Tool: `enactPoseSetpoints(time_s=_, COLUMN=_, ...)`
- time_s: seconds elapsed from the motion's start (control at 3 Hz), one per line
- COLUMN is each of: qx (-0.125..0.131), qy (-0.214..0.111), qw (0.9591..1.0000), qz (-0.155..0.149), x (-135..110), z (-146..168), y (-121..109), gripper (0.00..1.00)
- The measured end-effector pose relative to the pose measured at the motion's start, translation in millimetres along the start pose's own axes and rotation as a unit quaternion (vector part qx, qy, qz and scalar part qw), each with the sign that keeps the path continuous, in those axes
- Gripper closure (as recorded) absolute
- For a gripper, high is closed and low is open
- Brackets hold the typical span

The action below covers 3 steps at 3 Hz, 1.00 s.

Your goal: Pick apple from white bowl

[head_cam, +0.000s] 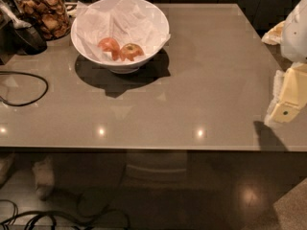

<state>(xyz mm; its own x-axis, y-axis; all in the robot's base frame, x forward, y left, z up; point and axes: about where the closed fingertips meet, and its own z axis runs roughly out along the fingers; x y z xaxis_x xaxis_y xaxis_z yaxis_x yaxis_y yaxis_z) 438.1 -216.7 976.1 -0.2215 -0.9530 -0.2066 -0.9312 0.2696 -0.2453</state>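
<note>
1. Sitting in the white bowl [162, 24], the apple [131, 51] is small and round. It is yellow-orange with some red on it and a dark dip on top.
2. The apple lies low in the bowl, at about 5 o'clock from the bowl's middle. It rests on crumpled white paper [125, 19].
3. A redder apple [108, 45] lies at 9 o'clock from it, so close that the two seem to touch.
4. The bowl is big, round and shiny. It stands on the table [201, 80] near the far edge, at 11 o'clock in the view.
5. The gripper [287, 104] is pale yellow and white. It is at 3 o'clock, at the right edge of the table.
6. The gripper is spread wide open.
7. The gripper is well apart from the bowl and both apples. It touches none of them. Its dark shadow [268, 137] falls on the table just below it, at 6 o'clock from it.
8. Counting: two apples, one bowl and one gripper.
9. There is also one jar [47, 12] of brown snacks at 9 o'clock from the bowl, near its rim.
10. One black cord [40, 91] loops on the table at 9 o'clock in the view.
</note>
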Motion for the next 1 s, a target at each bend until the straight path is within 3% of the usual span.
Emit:
enactPoseSetpoints(time_s=0.33, qx=0.0, qy=0.0, qw=1.0, qz=0.0, x=0, z=0, y=0, gripper=0.0)
enactPoseSetpoints(time_s=0.67, qx=0.004, qy=0.023, qw=0.9994, qz=-0.025, x=-44, z=1, y=-34, gripper=0.0)
enactPoseSetpoints(time_s=1.0, qx=0.012, qy=0.018, qw=0.9994, qz=-0.028, x=-48, z=0, y=-36, gripper=0.0)
